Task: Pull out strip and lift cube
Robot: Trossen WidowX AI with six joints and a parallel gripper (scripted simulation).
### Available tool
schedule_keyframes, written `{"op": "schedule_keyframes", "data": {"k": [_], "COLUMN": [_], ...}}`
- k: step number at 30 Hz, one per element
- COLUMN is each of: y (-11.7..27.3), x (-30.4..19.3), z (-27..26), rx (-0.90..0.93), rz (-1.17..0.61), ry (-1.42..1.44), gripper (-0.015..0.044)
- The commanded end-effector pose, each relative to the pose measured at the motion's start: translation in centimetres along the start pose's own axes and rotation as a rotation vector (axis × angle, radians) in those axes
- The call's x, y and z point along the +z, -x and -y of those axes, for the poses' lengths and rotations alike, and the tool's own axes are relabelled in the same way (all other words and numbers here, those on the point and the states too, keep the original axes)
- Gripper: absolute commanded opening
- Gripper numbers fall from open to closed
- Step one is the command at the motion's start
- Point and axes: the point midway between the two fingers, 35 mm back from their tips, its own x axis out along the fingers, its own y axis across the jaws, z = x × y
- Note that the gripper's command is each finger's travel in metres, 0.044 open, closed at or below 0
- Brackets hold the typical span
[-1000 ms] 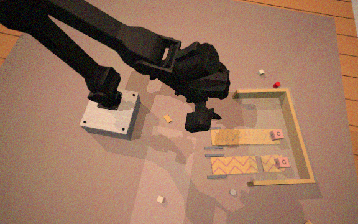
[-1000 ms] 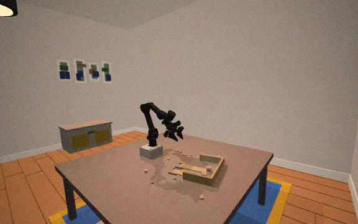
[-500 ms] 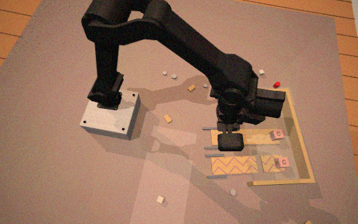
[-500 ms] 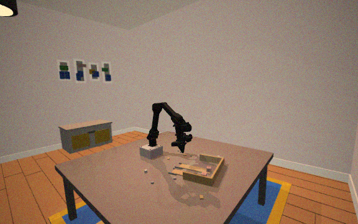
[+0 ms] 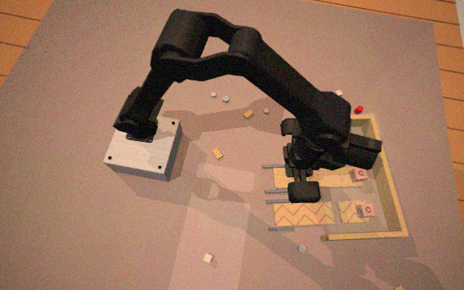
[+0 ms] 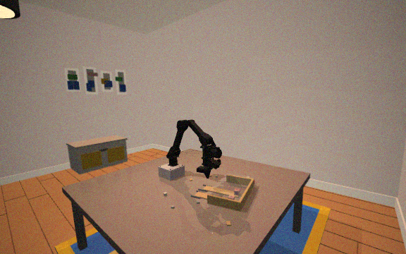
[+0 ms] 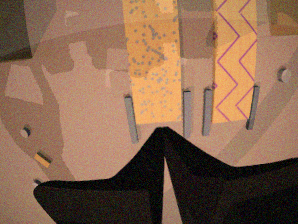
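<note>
A speckled yellow strip (image 5: 333, 177) (image 7: 155, 85) shows no gap where visible; the arm hides part of it in the top view. A pink cube (image 5: 359, 175) (image 6: 237, 191) marked C sits on its far end. The zigzag strip (image 5: 302, 214) (image 7: 235, 60) has a gap before its short far piece (image 5: 348, 211), which bears another pink cube (image 5: 366, 209) (image 6: 231, 197) marked C. My gripper (image 6: 207, 176) (image 7: 162, 132) is shut and empty, pointing down above the table. In the wrist view its tips appear just before the speckled strip's near end.
Grey bars (image 5: 281, 229) (image 7: 131, 119) flank the strips' near ends. A yellow-walled frame (image 5: 390, 181) (image 6: 224, 202) encloses the far side. A red cylinder (image 5: 358, 109) lies outside its back corner. A grey disc (image 5: 301, 248) (image 7: 284, 75), small tiles (image 5: 217, 154) and a white cube (image 5: 208, 258) are scattered around.
</note>
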Motion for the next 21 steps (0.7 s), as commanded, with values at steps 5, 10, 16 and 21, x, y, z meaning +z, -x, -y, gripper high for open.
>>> {"op": "schedule_keyframes", "data": {"k": [5, 10, 16, 21], "y": [-1.7, -2.5, -3.5, -4.3], "x": [0.1, 0.2, 0.2, 0.2], "z": [-0.1, -0.1, 0.0, 0.0], "rx": [0.006, 0.006, 0.006, 0.006], "rz": [-0.008, -0.008, -0.008, -0.008], "ry": [0.005, 0.005, 0.005, 0.005], "gripper": [0.0, 0.0, 0.0, 0.0]}}
